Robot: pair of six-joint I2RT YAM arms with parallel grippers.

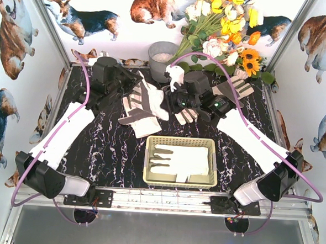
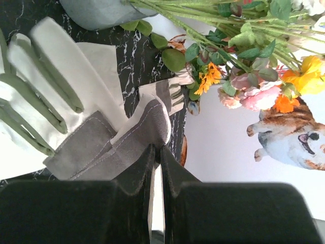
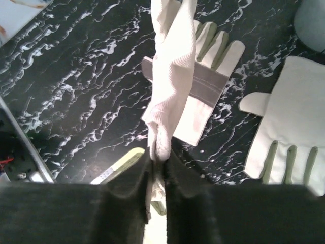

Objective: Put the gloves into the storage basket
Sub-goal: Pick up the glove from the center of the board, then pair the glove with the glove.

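Above table: R gripper pinches limp white glove; L gripper nips grey-cuffed glove

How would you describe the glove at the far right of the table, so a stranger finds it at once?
Start at the flowers in the back right corner of the table. In front of the sunflower lies a flat glove. It alone lies apart from the middle pile and the basket.
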